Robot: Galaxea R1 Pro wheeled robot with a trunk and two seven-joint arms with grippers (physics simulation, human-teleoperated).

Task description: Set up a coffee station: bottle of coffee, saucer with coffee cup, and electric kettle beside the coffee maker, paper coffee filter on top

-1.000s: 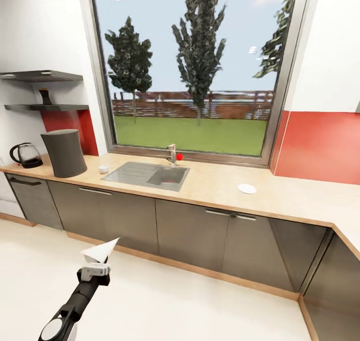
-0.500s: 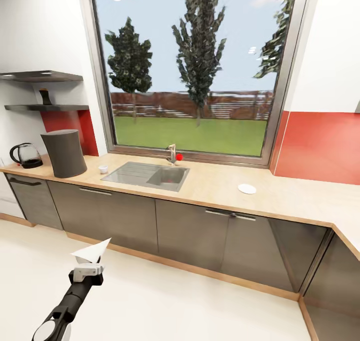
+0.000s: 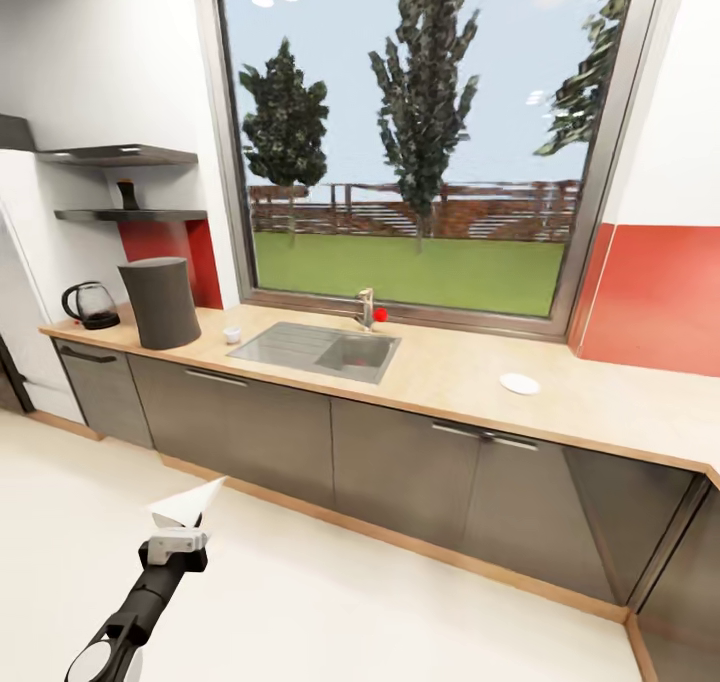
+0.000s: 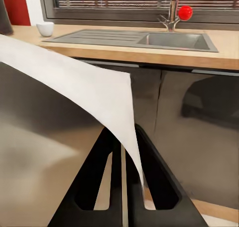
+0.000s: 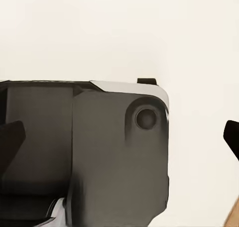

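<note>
Paper filter (image 3: 190, 503): thin white sheet, pinched between the closed fingers of the left hand (image 3: 176, 540), held low over the floor, well apart from the surface (image 3: 450, 377). In the left wrist view the filter (image 4: 74, 87) fans out from the pinch toward the cabinet fronts. Placement on the coffee maker not yet done.

Right hand: dark tips at the edges of the right wrist view stand wide apart, nothing between them; judged open and empty.

Coffee maker (image 3: 160, 302): tall dark grey body, upright on the surface toward its far left. Requirement met as it stands.

Kettle (image 3: 90, 305): clear glass, black handle, just beside the coffee maker on its outer side. Judged already placed. Contents cannot be told.

Cup (image 3: 232, 334): small, white, on the surface between the coffee maker and the sink (image 3: 320, 347). Not on the saucer. Inside too small to read.

Saucer (image 3: 519, 383): flat white disc, on the far side of the sink, well apart from the coffee maker. Bare. To be moved.

Coffee jar (image 3: 127, 195): dark, on the lower wall shelf (image 3: 130, 215) above the coffee maker. To be brought down.

Sink: steel basin, nothing seen in it.
</note>
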